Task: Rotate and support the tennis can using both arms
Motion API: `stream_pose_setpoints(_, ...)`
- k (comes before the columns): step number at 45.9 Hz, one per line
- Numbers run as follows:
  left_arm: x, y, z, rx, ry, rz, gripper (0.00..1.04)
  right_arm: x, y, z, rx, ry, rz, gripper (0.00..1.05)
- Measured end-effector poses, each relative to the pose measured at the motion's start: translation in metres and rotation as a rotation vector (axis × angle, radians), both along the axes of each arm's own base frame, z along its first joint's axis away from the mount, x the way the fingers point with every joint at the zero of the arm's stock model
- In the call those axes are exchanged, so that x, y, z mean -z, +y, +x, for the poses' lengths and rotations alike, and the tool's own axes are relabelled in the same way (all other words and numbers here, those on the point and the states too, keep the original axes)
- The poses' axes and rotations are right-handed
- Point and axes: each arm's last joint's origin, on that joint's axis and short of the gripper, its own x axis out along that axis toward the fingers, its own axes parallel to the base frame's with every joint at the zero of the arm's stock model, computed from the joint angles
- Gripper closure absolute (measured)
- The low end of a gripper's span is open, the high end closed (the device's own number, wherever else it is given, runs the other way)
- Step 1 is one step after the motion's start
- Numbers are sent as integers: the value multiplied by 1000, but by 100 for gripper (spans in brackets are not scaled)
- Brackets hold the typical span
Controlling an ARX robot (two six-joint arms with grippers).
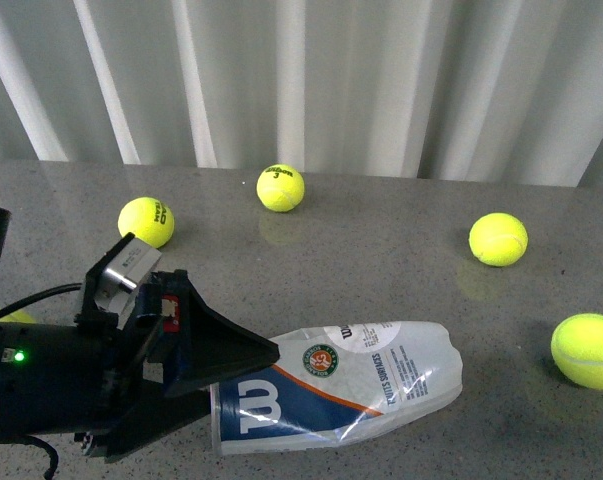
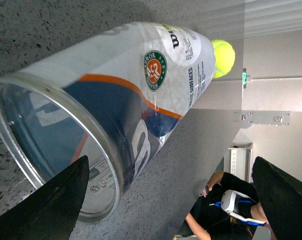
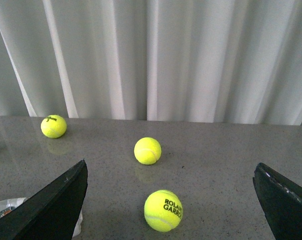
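Note:
The tennis can [image 1: 351,385] lies on its side on the grey table [image 1: 381,270], its closed end to the right and its silver rim toward my left arm. My left gripper [image 1: 239,378] is open at the rim end, one finger above the can. In the left wrist view the can [image 2: 140,100] fills the picture, with its rim [image 2: 55,150] beside one finger [image 2: 50,205]; my left gripper [image 2: 168,200] holds nothing. My right gripper [image 3: 171,207] is open and empty above the table; the can's end [image 3: 5,210] shows beside one finger [image 3: 55,210]. It is out of the front view.
Several yellow tennis balls lie on the table: far left [image 1: 146,222], far middle [image 1: 280,187], right [image 1: 498,239] and near right [image 1: 587,350]. A ball [image 3: 163,210] lies ahead of the right fingers. White curtains [image 1: 331,80] hang behind.

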Motion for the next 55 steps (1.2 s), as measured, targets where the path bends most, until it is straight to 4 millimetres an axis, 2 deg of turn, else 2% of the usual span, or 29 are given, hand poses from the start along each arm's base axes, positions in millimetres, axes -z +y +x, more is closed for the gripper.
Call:
stream_pose_setpoints(10,10,-14,7,-6,38,-40,9,0,0,0,0,0,0,7)
stream_pose_setpoints(16,20,-17,19,-65,67,-66,33,0,0,0,0,0,0,7)
stream_pose_setpoints(23,24,-17,20,-98,105,-92,62,0,0,0,0,0,0,7)
stream_pose_setpoints(27,22,-17,20,-99,107,-94,73,0,0,0,0,0,0,7)
stream_pose_setpoints(33,16,-13,19,-126,126,-88,94,0,0,0,0,0,0,7)
stream_pose_setpoints(36,12,-11,18,-139,143,-85,101,0,0,0,0,0,0,7)
stream_pose_setpoints(42,-4,-8,14,-162,129,-98,101,0,0,0,0,0,0,7)
stream_pose_setpoints(47,-28,-7,8,-168,142,-68,101,0,0,0,0,0,0,7)
stream_pose_setpoints(49,-43,-8,5,-150,137,-41,101,0,0,0,0,0,0,7)
stream_pose_setpoints(52,-77,-12,6,-110,81,30,101,0,0,0,0,0,0,7)
stream_pose_setpoints(55,-120,-19,11,-72,-21,155,101,0,0,0,0,0,0,7)
